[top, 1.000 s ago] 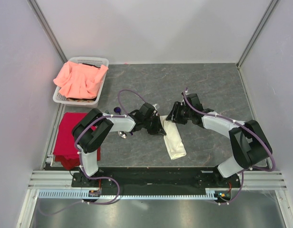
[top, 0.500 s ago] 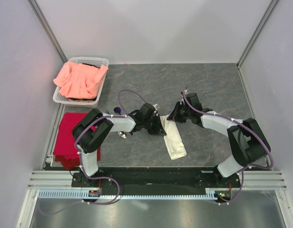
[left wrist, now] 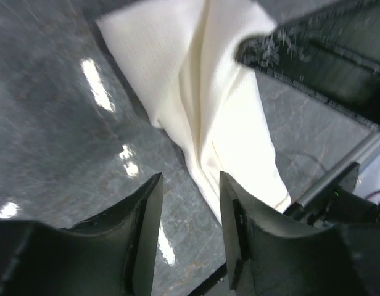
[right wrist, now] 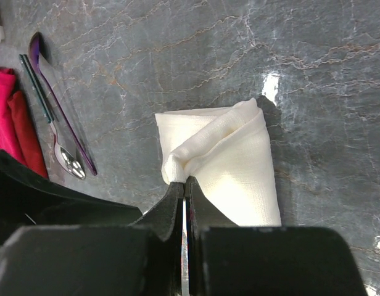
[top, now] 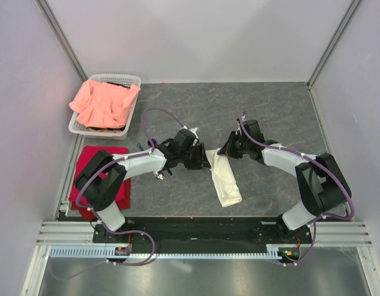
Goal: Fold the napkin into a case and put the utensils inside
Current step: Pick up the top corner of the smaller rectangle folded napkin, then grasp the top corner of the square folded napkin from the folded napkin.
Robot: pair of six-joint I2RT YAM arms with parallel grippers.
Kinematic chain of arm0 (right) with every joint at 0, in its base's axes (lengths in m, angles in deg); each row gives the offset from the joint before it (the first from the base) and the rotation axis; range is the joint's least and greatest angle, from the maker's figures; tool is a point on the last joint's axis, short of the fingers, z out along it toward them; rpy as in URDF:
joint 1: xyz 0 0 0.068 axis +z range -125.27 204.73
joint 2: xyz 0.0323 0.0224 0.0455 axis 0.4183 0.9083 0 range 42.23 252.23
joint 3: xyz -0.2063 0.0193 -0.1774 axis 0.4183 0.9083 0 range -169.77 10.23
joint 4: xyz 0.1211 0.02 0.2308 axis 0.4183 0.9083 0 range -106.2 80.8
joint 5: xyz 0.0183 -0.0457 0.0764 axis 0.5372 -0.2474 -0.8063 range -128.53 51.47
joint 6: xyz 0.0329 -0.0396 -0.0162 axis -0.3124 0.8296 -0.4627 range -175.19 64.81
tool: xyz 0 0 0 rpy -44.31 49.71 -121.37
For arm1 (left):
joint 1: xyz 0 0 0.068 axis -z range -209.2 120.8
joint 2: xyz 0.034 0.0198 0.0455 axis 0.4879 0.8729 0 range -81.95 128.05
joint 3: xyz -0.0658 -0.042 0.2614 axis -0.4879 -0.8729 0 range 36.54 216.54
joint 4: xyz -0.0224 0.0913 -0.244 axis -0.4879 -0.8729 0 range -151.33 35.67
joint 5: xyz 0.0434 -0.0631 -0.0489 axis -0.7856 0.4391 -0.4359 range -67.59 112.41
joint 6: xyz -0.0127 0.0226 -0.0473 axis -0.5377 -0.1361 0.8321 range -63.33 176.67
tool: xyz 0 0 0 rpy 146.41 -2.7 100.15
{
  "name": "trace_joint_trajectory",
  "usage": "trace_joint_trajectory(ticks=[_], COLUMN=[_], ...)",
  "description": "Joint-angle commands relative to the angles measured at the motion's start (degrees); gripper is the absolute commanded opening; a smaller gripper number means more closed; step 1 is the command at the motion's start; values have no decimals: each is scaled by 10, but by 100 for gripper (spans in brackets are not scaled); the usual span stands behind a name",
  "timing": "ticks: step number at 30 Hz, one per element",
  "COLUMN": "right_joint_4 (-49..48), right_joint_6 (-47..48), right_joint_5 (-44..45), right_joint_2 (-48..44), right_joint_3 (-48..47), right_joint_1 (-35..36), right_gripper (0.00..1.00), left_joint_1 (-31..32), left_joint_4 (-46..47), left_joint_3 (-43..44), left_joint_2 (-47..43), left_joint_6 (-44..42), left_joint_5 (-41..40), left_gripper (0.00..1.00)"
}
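Observation:
The napkin lies as a narrow cream-white case on the grey table, its far end lifted into a fold. My right gripper is shut on that raised fold; from above it sits at the case's far end. My left gripper stands open just left of the napkin, with the napkin's edge showing between its fingers; seen from above it sits beside the case. The utensils, one purple-handled and one green-handled, lie side by side on the table left of the napkin, near the left arm.
A white basket holding a salmon-pink cloth stands at the back left. A red cloth lies at the left edge, partly under the left arm. Enclosure walls close in on both sides and the back.
My right gripper has closed onto the napkin's far edge. My left gripper has opened and let go of the cloth, and the left arm's elbow has swung out to the left.

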Motion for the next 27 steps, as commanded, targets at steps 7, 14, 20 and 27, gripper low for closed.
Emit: trace_joint_trajectory(ticks=[7, 14, 20, 27], right_joint_4=[-37, -42, -51, -58], right_joint_6=[-13, -16, -22, -24], right_joint_5=[-19, -27, -34, -39], right_joint_2=[-13, -8, -5, -2], right_joint_3=[9, 12, 14, 21], right_joint_1=[-5, -5, -5, -5], right_gripper=[0, 0, 0, 0], left_joint_1=[-6, -2, 22, 27], left_joint_4=[-101, -109, -124, -129], left_joint_3=[151, 191, 209, 223], left_joint_2=[66, 100, 120, 139], left_joint_6=[-155, -182, -203, -207], left_joint_5=[-110, -121, -163, -179], left_gripper=[23, 32, 41, 40])
